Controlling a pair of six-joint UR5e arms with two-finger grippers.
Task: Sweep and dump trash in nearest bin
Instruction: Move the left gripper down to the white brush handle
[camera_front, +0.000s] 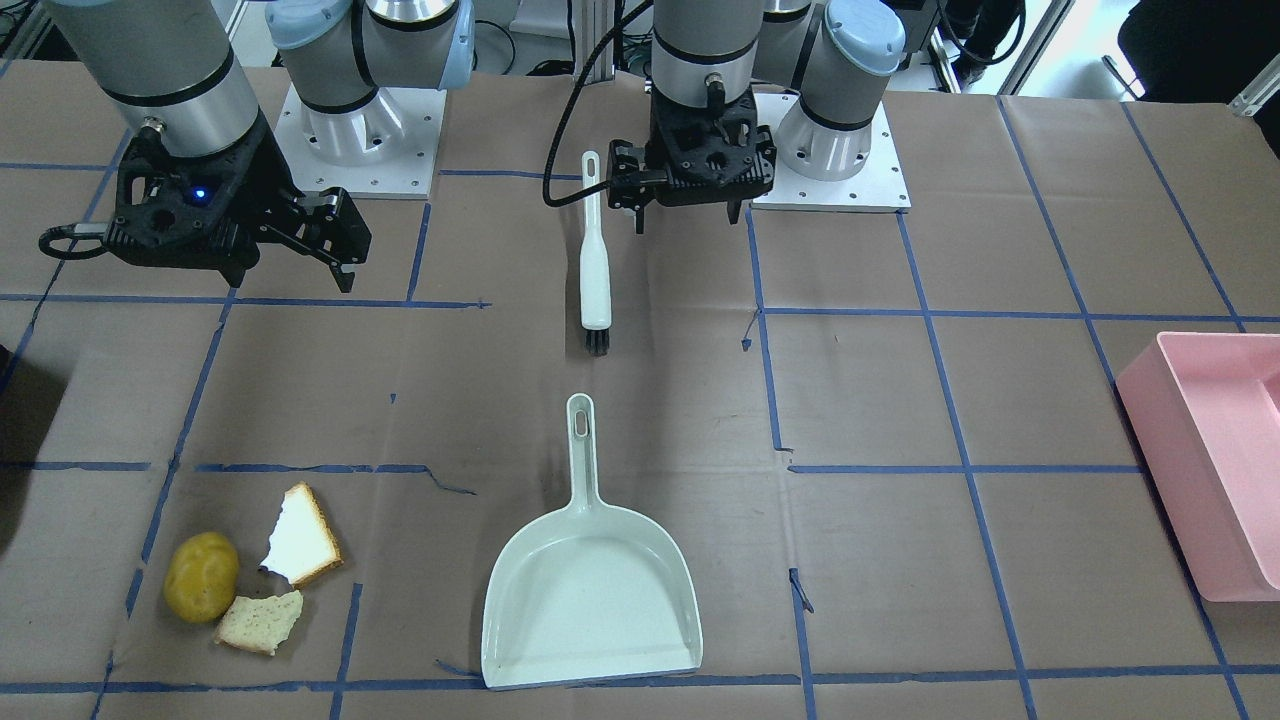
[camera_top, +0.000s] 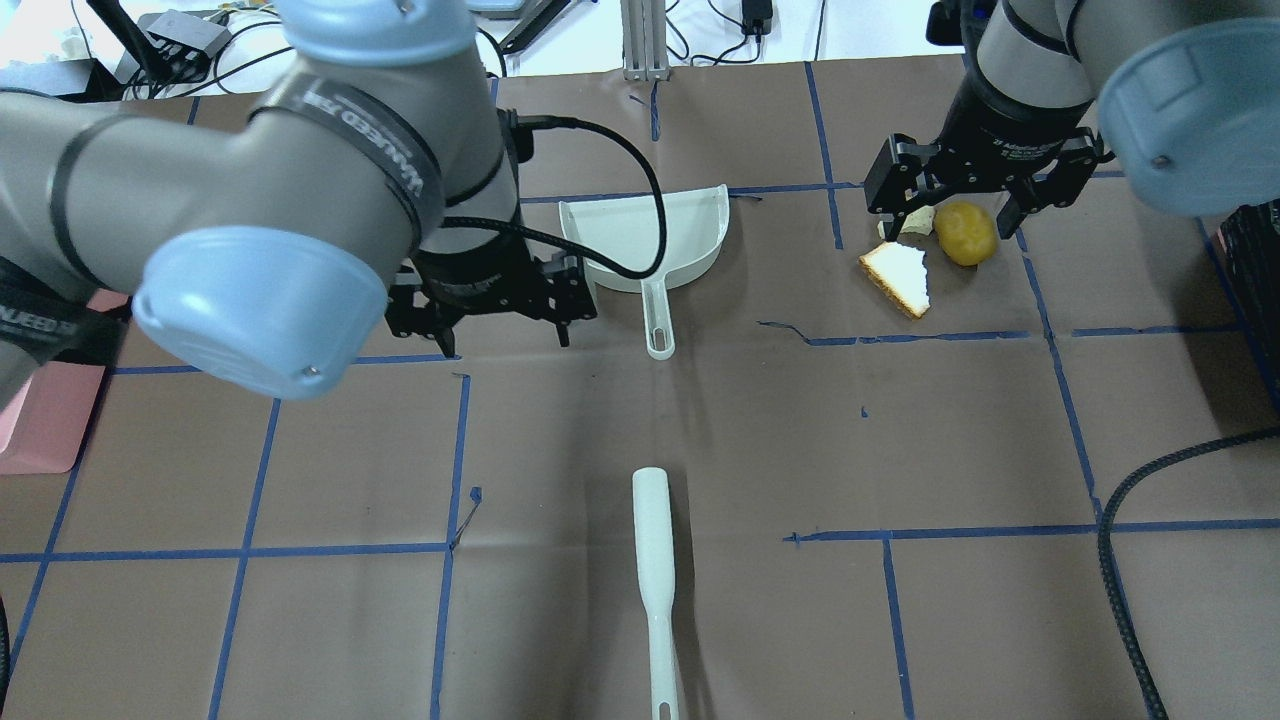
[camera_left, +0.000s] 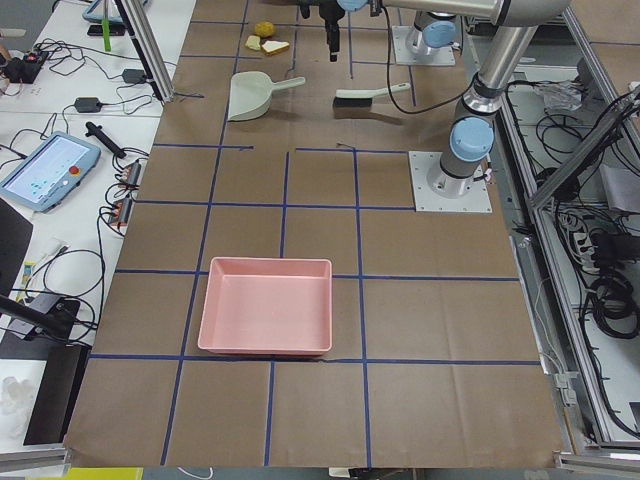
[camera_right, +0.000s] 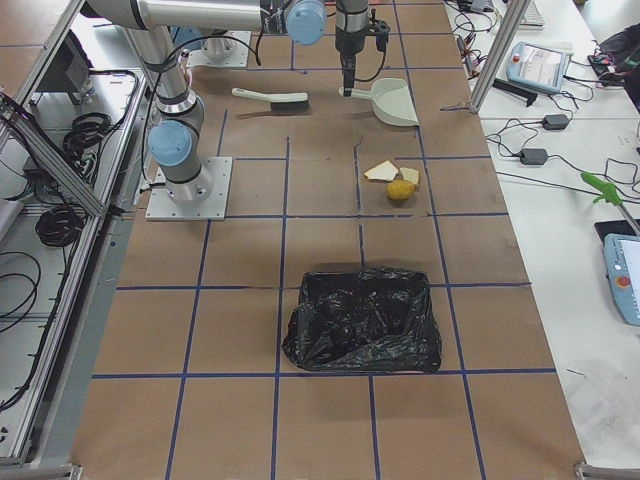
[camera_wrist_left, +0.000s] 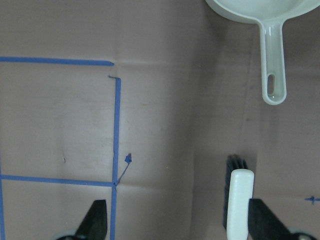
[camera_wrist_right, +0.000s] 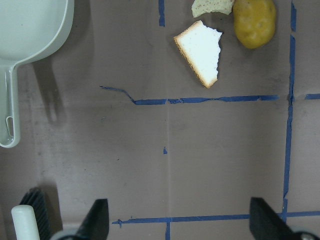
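Table (camera_front: 900, 400), brown paper w/ blue tape grid, carries everything. The dustpan (camera_front: 590, 590) lies mid-table on the side far from robot, mouth away from robot, handle twd it. Black-bagged bin (camera_right: 360, 320) sits well off to robot's R of dustpan, past the trash (camera_right: 400, 188). Pink bin (camera_left: 265, 305) sits well apart on dustpan's other side, robot's L. L gripper (camera_wrist_left: 177, 210) hangs robot-side of dustpan, off to robot's L of the brush (camera_front: 595, 260), fingers spread wide, nothing held. In its wrist view the brush head shows just inside one finger, and in overhead view its black cable (camera_top: 560, 123) loops across the sight of the dustpan. R gripper (camera_wrist_right: 177, 210) hangs robot-side and to R of dustpan, also spread wide w/ only paper btwn fingers. In overhead view it stands in front of the trash & hides part of the smaller bread piece (camera_front: 260, 622). Brush, white w/ dark bristles, lies flat btwn dustpan & robot, in line w/ dustpan handle, bristles twd it, a gap btwn them. Trash is bunched on the paper to robot's R of dustpan, level w/ its pan, apart from it. Bigger bread piece (camera_front: 303, 535), white face up, tan crust, is nearest dustpan. Potato (camera_front: 201, 576) is furthest from dustpan, and smaller bread piece lies just beside it on the side away from robot.
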